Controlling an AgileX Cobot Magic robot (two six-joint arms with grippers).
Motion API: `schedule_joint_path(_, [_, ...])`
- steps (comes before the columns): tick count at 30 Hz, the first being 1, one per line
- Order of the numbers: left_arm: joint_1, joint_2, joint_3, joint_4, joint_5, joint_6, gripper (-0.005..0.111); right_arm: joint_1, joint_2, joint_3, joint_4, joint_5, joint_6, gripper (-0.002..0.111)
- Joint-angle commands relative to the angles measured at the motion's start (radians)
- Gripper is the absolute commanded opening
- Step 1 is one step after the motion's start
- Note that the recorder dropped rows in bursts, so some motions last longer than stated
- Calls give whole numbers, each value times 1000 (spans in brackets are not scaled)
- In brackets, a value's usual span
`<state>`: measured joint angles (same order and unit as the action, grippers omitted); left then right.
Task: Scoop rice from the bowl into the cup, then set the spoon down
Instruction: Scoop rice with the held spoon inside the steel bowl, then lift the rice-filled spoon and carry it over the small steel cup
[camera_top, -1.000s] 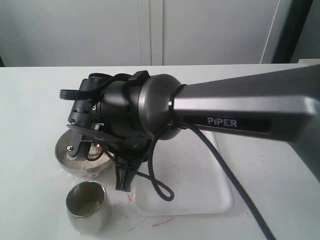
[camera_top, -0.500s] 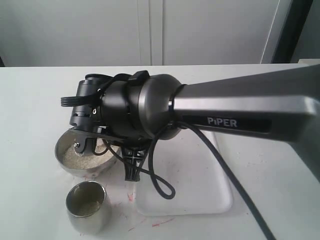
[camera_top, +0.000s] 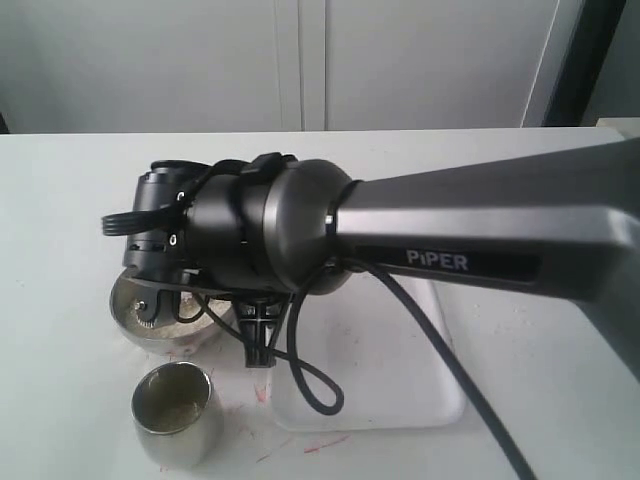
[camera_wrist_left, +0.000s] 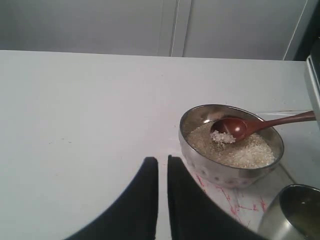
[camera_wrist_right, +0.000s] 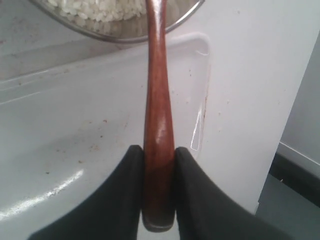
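R arm has risen slightly over the bowl, lower left of exterior frame, vs 0.5 s ago; cup sits just below. R fingers clamp the spoon handle, scoop in bowl w/ a little rice; prob. mid-scoop. L fingers nearly together, empty.

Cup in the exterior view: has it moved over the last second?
No. The cup sits exactly where it did, at the same gap from the white tray.
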<state>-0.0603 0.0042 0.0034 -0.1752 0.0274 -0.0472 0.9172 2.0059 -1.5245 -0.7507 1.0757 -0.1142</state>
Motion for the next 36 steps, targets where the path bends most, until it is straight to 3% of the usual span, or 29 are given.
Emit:
schedule_joint_path(1, [-2, -4, -3, -9, -4, -2, 14, 2, -1, 0, -14, 7, -13, 0])
schedule_joint_path(36, [-2, -4, -3, -9, -4, -2, 14, -51, -58, 2, 350, -98, 143, 0])
